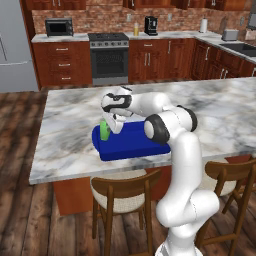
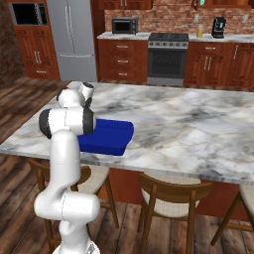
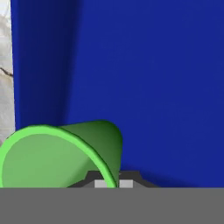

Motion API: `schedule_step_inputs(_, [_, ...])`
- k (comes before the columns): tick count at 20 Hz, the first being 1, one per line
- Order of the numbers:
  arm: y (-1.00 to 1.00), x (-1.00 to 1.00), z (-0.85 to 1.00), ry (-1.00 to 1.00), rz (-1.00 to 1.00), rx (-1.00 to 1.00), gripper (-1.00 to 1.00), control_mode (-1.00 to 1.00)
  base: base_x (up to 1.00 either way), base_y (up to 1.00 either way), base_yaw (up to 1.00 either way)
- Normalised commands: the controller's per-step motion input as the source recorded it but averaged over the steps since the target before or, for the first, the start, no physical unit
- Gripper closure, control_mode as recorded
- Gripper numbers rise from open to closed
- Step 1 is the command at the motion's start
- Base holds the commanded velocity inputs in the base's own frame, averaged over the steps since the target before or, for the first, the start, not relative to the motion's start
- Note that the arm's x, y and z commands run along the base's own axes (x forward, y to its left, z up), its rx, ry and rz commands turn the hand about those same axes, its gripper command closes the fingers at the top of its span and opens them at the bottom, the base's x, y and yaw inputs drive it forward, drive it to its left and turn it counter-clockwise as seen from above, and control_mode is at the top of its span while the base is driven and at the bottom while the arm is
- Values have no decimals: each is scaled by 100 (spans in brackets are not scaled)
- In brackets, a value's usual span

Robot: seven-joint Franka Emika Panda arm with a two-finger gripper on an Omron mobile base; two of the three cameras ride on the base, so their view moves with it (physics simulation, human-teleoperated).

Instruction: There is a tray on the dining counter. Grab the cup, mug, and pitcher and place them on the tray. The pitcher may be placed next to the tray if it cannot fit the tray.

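Bright green tapered handleless cup [image 1: 104, 131] is in my pincer [image 3: 113, 183], clenched on its rim wall; in the hand view the rim runs right between my two dark tips. The cup sits at the left end of the flat bright blue tray [image 1: 131, 141] with rounded corners, on the grey-white marble dining counter [image 1: 70, 135]. Can't tell if its base is already touching the tray floor or just above it.

Risks from here, my read:
- Grip is on one side of the rim only, so the cup can swing or tip when I let go if it isn't seated flat.
- It's close to the tray's left edge. If I release with any sideways drift, it could catch the low rim and topple onto the counter.
- Pulling straight back could drag the cup if a tip rubs the inner wall. A lift clear after opening looks safer.
- Cup near the corner leaves room, in my judgement, for the other two items, neither placed yet.

Pose: in the left base view my arm rises from the lower right, elbow high over the tray's near edge, forearm reaching left across the tray, wrist bent down over the cup. In the right base view my arm's bulk covers the tray's left end.
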Motion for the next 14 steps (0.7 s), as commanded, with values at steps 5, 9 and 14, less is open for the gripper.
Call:
schedule_step_inputs(5, [0,0,0,0,0,0,100,-100,0,0,0])
schedule_step_inputs(9, [0,0,0,0,0,0,100,-100,0,0,0])
schedule_step_inputs(14, [0,0,0,0,0,0,-100,-100,0,0,0])
